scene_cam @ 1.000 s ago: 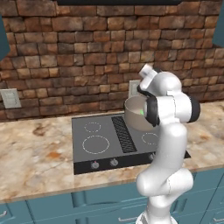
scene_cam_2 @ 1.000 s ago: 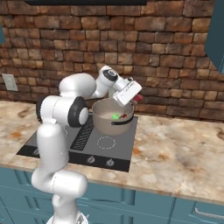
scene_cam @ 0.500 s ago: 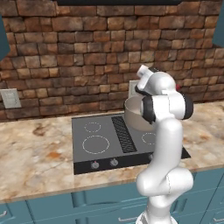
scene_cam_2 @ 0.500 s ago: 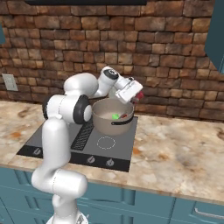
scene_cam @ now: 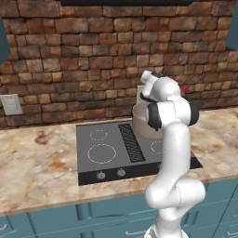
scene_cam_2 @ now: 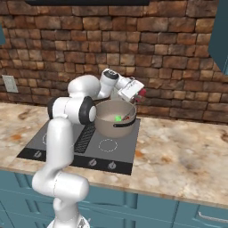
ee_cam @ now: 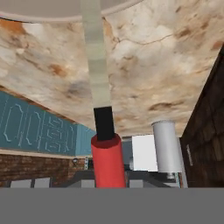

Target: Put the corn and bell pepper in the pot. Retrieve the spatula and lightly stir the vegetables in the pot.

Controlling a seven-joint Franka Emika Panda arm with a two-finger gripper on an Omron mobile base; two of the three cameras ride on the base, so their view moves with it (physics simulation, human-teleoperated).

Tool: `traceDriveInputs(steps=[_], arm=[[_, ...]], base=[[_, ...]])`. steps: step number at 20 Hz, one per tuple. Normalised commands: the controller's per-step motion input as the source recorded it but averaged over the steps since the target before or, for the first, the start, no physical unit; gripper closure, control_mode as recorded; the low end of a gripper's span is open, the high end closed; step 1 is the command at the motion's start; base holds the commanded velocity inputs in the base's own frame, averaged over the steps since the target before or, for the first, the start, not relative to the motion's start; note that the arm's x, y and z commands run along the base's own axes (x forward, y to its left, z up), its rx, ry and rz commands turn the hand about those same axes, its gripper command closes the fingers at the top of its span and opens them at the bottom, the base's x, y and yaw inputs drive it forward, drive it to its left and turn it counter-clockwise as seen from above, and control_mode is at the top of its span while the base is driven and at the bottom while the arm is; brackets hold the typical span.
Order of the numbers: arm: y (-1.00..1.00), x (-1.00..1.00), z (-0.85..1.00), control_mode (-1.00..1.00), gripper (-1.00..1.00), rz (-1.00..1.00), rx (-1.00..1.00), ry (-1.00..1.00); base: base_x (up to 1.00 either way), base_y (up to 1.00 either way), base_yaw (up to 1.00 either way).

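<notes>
tool (scene_cam_2: 139, 95) clamped tight on spatula's (ee_cam: 99, 83) round red handle — thin shaft; grey round metal pot (scene_cam_2: 107, 124)

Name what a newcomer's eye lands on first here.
The white arm, bent over the grey pot at the cooktop's back right. Its gripper is shut on the spatula by its red handle, shaft reaching toward the pot. Green and red vegetable bits lie inside.
</notes>
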Motion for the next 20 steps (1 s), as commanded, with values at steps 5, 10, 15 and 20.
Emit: traceDriveInputs(steps=[5,10,15,20], arm=[[0.00,0.19,-0.03,-1.00,1.00,0.12,-0.06,0.00],[-0.14,0.04,0.00,-1.00,1.00,0.12,0.00,-0.18],[0.00,0.18,0.00,-1.00,1.00,0.13,-0.02,-0.04],[-0.01,0.00,0.09,-1.00,1.00,0.14,-0.11,0.01]], base=[[0.00,0.00,0.00],[0.00,0.00,0.00],[0.00,0.00,0.00],[0.00,0.00,0.00]])
